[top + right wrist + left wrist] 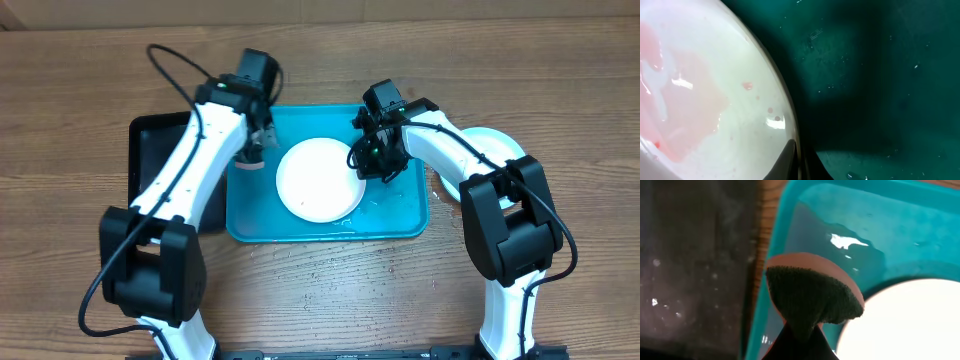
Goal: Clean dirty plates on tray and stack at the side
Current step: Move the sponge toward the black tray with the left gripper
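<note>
Table (320, 290): one, wood-grain, carrying everything. Trays: two, a turquoise tray (400, 228) at centre with water pooled on its floor, and a black tray (150, 150) just beside its left edge, partly under the left arm. Arms: two, both reaching in over the turquoise tray. Plates in view: two. The white plate (315, 180) lies flat in the middle of the turquoise tray. A pale plate (495, 143) sits on the table just right of that tray, mostly covered by the right arm. Its colour is hard to tell. Left gripper (255, 148): clamped on one sponge (812, 287), held over the tray's left end beside the white plate. Right gripper (367, 160): closed on the white plate's right rim. Sponge detail comes from the left wrist view only: a pink back and a dark green scouring face, with a strip of bare table between the two trays. The right wrist view alone shows a pink smear (680, 110) and small specks on the wet plate, which looks clean from overhead.
</note>
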### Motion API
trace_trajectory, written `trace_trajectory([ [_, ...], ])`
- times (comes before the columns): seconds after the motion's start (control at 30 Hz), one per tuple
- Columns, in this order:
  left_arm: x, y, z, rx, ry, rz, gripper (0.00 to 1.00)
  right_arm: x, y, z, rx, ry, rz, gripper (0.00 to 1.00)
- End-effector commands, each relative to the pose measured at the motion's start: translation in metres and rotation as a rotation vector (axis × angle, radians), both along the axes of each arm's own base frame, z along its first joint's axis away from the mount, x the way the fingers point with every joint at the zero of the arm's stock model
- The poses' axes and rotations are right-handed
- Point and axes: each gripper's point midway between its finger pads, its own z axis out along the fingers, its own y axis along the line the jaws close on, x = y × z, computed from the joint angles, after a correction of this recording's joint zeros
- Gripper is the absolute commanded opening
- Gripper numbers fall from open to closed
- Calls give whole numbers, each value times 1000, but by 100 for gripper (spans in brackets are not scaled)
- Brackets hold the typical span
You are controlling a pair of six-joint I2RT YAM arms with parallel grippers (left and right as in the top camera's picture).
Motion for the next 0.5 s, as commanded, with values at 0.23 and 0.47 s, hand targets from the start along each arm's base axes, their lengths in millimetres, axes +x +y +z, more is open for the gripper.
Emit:
trace_trajectory([
  [0.23,-21,23,-34,-115,98,-6,5,22,-23,-9,-127,-98,-25,4],
  [0.47,-20,24,-37,-115,95,-16,4,15,-16,-1,-61,38,-374,4],
])
